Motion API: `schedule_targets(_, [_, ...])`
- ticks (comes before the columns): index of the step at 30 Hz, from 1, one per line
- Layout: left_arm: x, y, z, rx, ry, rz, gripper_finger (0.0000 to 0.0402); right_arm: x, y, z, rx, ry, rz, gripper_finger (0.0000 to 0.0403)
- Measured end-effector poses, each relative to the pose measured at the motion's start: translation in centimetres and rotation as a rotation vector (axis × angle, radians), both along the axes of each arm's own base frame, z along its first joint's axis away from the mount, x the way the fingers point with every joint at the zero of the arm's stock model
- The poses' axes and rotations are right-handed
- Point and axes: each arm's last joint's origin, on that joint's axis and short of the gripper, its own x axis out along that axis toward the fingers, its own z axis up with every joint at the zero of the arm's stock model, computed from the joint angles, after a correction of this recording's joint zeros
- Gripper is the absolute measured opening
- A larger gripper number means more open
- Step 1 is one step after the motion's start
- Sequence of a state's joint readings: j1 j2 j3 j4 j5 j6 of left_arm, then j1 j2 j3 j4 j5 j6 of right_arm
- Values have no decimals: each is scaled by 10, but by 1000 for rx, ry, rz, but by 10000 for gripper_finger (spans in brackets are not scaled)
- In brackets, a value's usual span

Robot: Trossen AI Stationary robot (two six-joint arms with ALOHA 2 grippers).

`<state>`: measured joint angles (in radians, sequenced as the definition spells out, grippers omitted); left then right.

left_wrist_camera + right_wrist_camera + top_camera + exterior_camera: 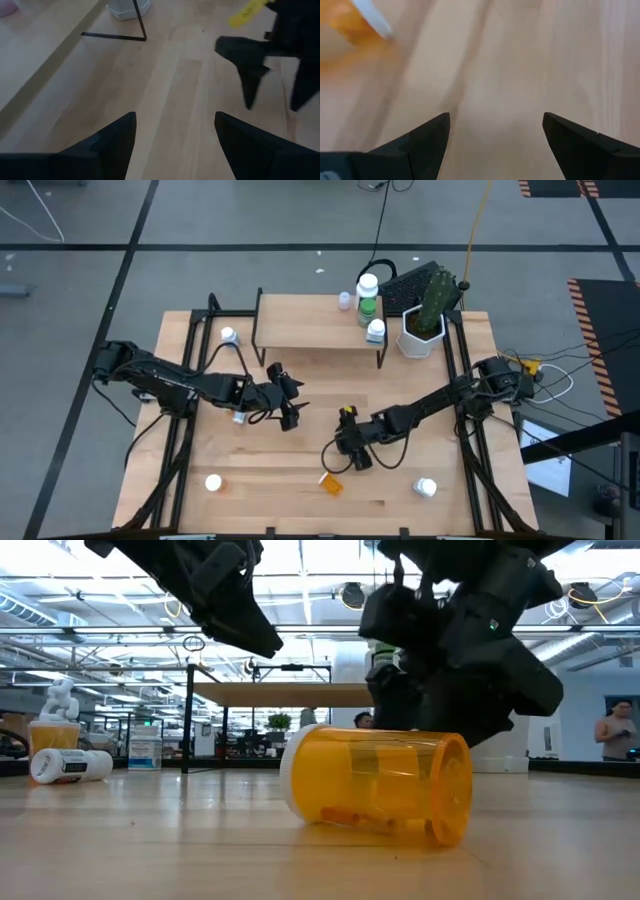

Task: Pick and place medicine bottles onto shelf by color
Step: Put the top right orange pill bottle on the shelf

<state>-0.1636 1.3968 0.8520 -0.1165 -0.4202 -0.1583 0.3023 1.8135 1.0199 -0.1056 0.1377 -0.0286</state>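
An orange medicine bottle (330, 483) with a white cap lies on its side near the table's front edge; it also shows in the low view (375, 785) and in the right wrist view (347, 20). My right gripper (350, 455) is open and empty just beyond it, over bare table (495, 117). My left gripper (290, 408) is open and empty at mid table (175, 117), in front of the shelf (320, 330). A green bottle (368, 298) and a white bottle (375, 331) stand at the shelf's right end.
Loose white bottles stand at the front left (213, 482), the front right (426, 487), the back left (228, 335) and under the left arm (240, 417). A white cactus planter (422, 330) stands right of the shelf. A white bottle (70, 765) lies on its side.
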Motion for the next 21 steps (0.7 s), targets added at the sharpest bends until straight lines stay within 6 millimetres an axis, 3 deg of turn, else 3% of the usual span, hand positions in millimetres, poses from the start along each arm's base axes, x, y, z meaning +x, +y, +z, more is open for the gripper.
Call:
schedule_targets(5, [3,10,2,31,-14,12,273,-12,-10,9,-96,65,-105,316])
schedule_targets(10, [5,20,4,37,-32,40,273,-28,-18,37,-155,42,-228,316])
schedule_targets(15, [3,21,2,17,-12,58,273,-29,-19,62,29,-93,-406,316])
schedule_targets(21, [-1,14,-4,-24,26,70,273,-22,-6,60,231,-134,-469,314])
